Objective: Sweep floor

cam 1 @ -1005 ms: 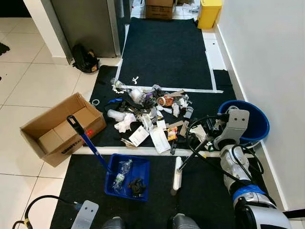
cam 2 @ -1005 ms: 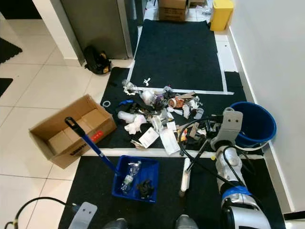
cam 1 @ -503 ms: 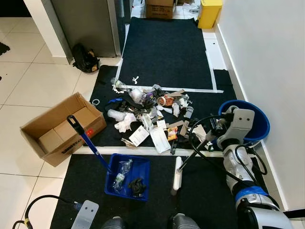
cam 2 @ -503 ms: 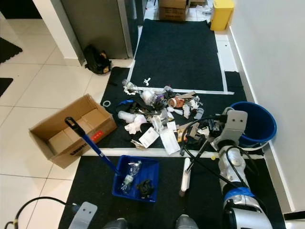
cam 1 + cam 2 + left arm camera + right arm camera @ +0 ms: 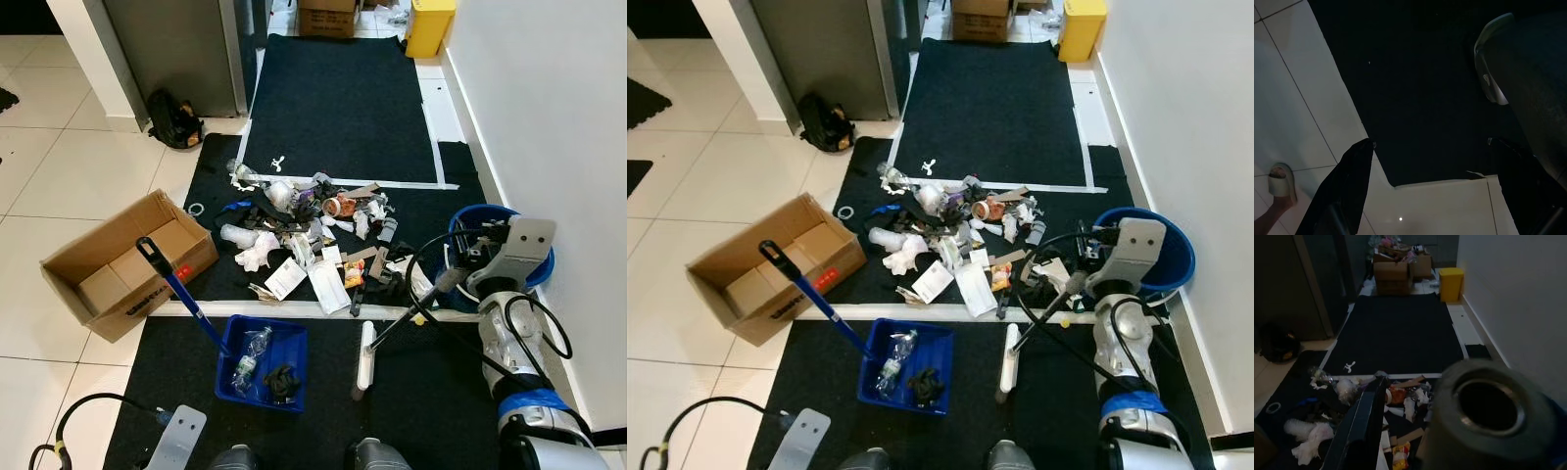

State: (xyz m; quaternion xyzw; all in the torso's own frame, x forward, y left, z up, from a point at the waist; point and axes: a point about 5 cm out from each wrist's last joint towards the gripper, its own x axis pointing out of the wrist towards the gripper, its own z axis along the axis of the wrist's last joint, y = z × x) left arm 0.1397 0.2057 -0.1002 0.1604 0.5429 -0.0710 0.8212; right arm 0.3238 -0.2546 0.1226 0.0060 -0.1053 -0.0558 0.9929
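From the head views, the right gripper (image 5: 460, 277) sits at the top end of a slim dark broom handle (image 5: 407, 318), just in front of a round blue plastic bucket (image 5: 1171, 257) by the white wall; how its fingers stand I cannot tell from here. The handle slants down and away to the gripper's left, ending in a long white broom head (image 5: 364, 358) lying on the black floor mat (image 5: 338, 108). Just beyond the broom head, further left of the gripper, a pile of mixed paper and plastic litter (image 5: 309, 240) is spread across the mat. A blue plastic dustpan (image 5: 263, 360) with a long blue handle rests beside the broom head, holding some rubbish. An open brown cardboard box (image 5: 122, 264) stands on the white tiles just to the left of it.

In the left wrist view, the left gripper (image 5: 1440, 191) hangs with its two black fingers (image 5: 1344, 186) spread wide, over mat and tile.

In the right wrist view, the hollow handle end (image 5: 1488, 406) fills the foreground beside one black finger (image 5: 1364, 426), with the litter ahead.
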